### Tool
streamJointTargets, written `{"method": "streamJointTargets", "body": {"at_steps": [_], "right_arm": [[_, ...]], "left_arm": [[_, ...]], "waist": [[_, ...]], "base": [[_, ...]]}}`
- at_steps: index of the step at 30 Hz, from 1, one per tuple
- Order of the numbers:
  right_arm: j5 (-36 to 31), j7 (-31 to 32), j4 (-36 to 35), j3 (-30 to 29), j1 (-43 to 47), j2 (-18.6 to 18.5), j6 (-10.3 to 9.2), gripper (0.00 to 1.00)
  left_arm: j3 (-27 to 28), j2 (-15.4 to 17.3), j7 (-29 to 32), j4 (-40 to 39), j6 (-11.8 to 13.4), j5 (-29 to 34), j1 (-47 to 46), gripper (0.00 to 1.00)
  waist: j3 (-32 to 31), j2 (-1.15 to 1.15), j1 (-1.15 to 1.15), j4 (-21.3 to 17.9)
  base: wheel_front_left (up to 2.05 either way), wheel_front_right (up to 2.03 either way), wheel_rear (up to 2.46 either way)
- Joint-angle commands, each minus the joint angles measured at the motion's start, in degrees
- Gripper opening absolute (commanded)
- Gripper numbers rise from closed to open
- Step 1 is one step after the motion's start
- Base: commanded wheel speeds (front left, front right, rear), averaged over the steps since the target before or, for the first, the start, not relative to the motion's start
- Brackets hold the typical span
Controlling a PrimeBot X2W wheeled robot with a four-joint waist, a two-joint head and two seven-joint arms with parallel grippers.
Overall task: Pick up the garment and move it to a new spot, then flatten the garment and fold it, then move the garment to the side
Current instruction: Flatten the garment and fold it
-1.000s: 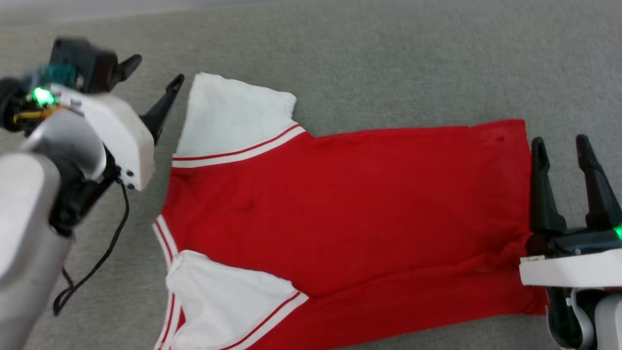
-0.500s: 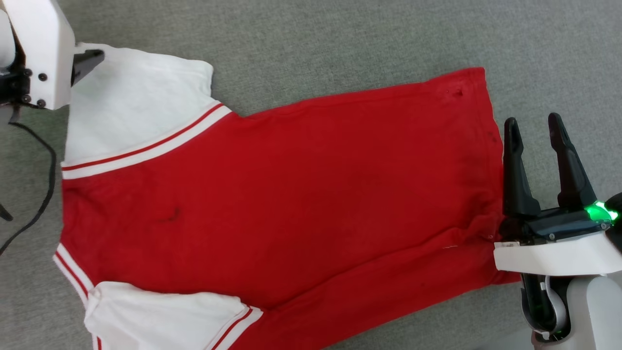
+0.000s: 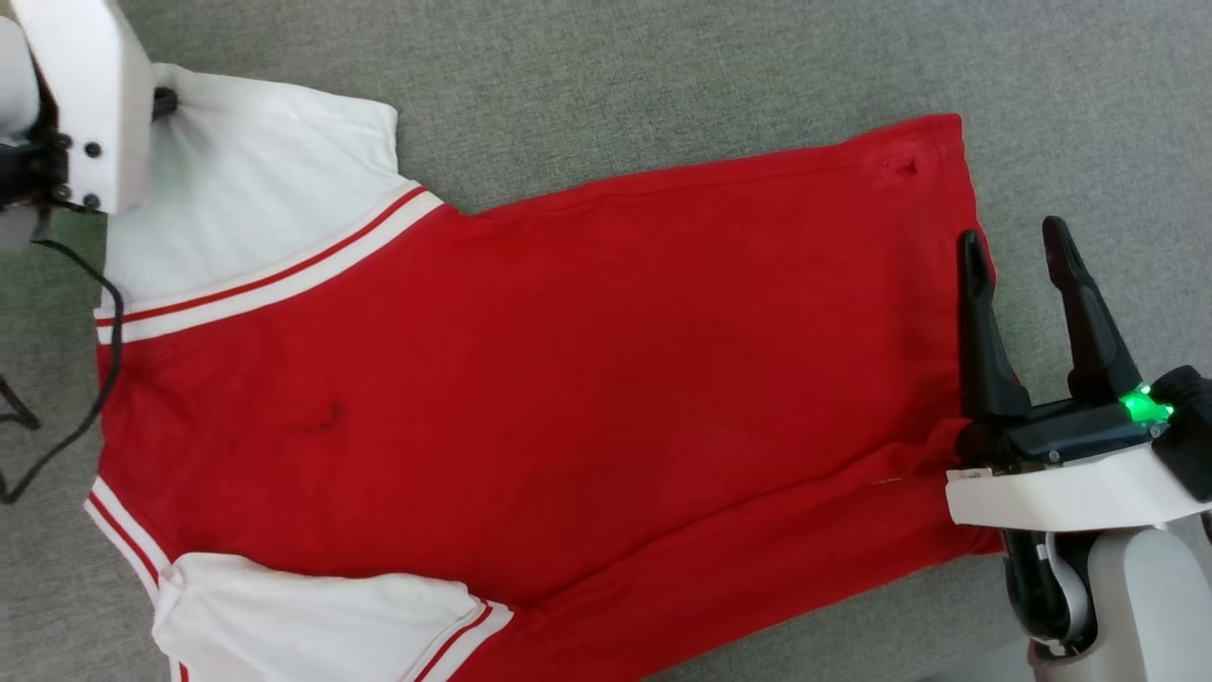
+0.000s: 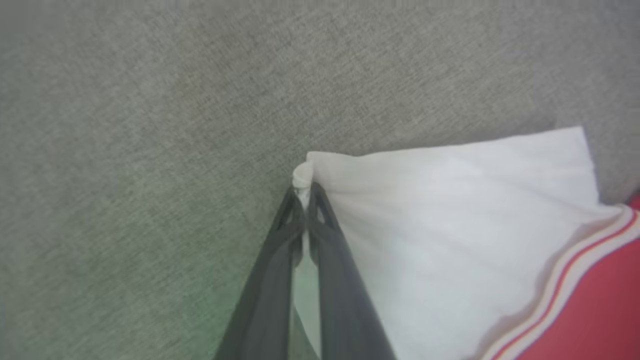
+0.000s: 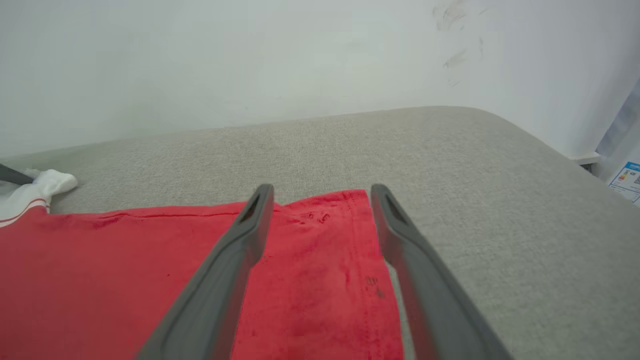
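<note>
Starting at the upper left of the frame, the left end effector (image 4: pixel 304 192) is seen clamped on the corner of the white sleeve (image 3: pixel 256 189), probably so that it can be drawn flat. The red jersey T-shirt (image 3: pixel 568 379) is spread across the middle on the grey upholstered surface (image 3: pixel 663 76). At the right, the right end effector (image 3: pixel 1013 235) is held with its fingers apart over the hem (image 3: pixel 952 189), gripping nothing and likely poised to take it.

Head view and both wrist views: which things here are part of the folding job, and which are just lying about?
Job:
garment, spread out
left gripper, jaws shut on the corner of its white sleeve
right gripper, jaws open at the hem

Lying about:
black cable
printed label
grey cushion, underneath everything
</note>
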Motion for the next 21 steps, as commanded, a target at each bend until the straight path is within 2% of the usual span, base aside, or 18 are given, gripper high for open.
{"method": "streamJointTargets", "body": {"at_steps": [1, 7, 11, 18, 21], "right_arm": [[-0.58, 0.12, 0.35, -0.03, -0.75, -1.01, -0.04, 1.00], [-1.64, 3.06, -0.48, -0.86, -1.10, -5.30, -0.04, 1.00], [-1.56, 10.54, -2.49, -1.78, -1.18, -9.88, -0.04, 1.00], [5.86, 42.58, -5.42, -1.20, -2.57, -19.70, -0.04, 1.00], [6.57, 55.01, -5.79, -2.17, -4.60, -24.71, -0.05, 1.00]], "left_arm": [[-0.82, -0.70, -1.11, 0.73, -0.14, 0.53, 2.33, 0.00], [-0.24, -2.13, -10.83, 0.10, -1.84, 1.38, 3.10, 0.00], [-1.41, -3.55, -16.02, -1.45, -2.64, 1.88, 4.16, 0.00], [-3.77, -3.63, -22.37, -7.65, -3.18, 1.92, 6.46, 0.00], [-4.94, -3.18, -24.52, -10.80, -3.15, 1.92, 8.01, 0.00]], "waist": [[-0.64, 0.00, -0.01, 0.55], [-5.07, 0.00, -0.01, 3.15], [-7.97, 0.00, -0.01, 6.08], [-10.86, 0.00, -0.01, 11.28], [-11.36, 0.00, -0.01, 13.52]], "base": [[0.00, 0.00, 0.00], [0.00, 0.00, 0.00], [0.00, 0.00, 0.00], [0.00, 0.00, 0.00], [0.00, 0.00, 0.00]]}}
